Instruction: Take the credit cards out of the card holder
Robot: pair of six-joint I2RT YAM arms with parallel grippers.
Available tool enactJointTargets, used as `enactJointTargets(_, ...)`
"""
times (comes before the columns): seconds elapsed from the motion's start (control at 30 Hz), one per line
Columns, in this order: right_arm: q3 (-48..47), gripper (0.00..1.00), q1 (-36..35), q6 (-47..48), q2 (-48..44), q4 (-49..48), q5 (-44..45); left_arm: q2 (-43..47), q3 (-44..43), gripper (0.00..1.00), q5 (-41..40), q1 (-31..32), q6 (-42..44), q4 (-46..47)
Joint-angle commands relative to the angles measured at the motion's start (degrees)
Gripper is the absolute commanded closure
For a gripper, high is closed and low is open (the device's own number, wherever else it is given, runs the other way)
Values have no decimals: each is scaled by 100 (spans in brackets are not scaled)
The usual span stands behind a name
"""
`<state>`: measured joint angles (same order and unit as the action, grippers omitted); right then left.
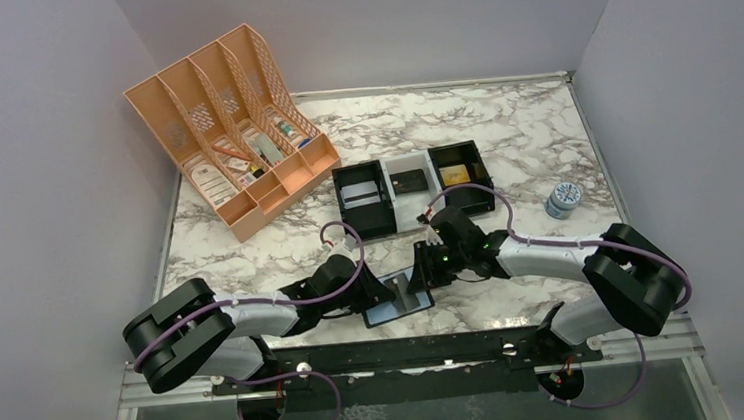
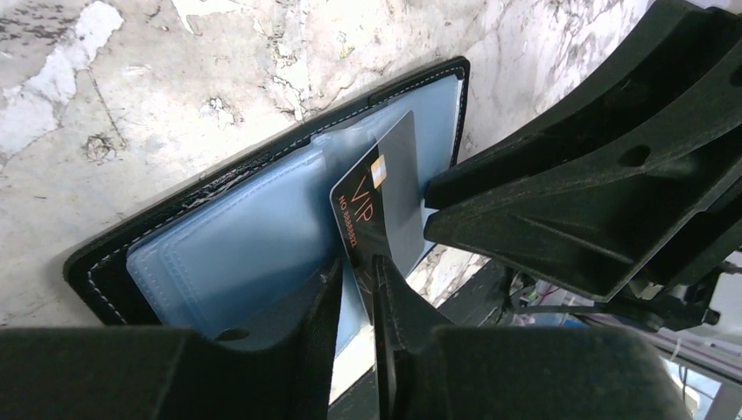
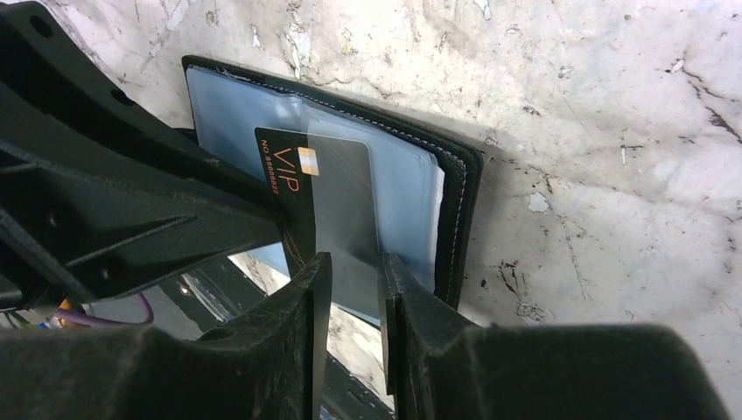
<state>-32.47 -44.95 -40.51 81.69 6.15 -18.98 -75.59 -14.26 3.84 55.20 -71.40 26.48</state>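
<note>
Slip-back risk: credit card (image 2: 359, 206) half out of card holder (image 2: 236, 241), 6 o'clock; left fingers (image 2: 293, 328), right fingers (image 3: 293, 324) slightly apart.

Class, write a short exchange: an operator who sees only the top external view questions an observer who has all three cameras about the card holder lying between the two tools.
Operator: From above, the card holder sits between both tools, but I can't make out any detail. What's inside?
Observer: A dark credit card with orange "VIP" lettering sticks partway out of a clear sleeve in the card holder.
Operator: How are the tools placed on it?
Observer: Each has both fingers over the top of it. The left tool and the right tool face each other at the card. Both show a small gap between their fingers.
</note>
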Motion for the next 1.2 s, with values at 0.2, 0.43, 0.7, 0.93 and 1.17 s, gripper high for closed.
enactJointTargets(0.2,561,74,-30,-460,312,-256,331,-297,105,67,-186,22,-443,149)
enactJointTargets(0.43,538,75,-27,-501,362,-229,413,-387,89,79,-205,18,-445,358)
enactJointTargets(0.7,352,76,-31,-354,97,163,921,48,393,92,-393,17,-476,336)
enactJointTargets(0.93,131,76,-31,-114,-166,210,656,211,408,85,-391,17,-383,313)
enactJointTargets(1.17,-26,74,-31,158,-535,-278,-298,135,245,83,-297,22,-246,305)
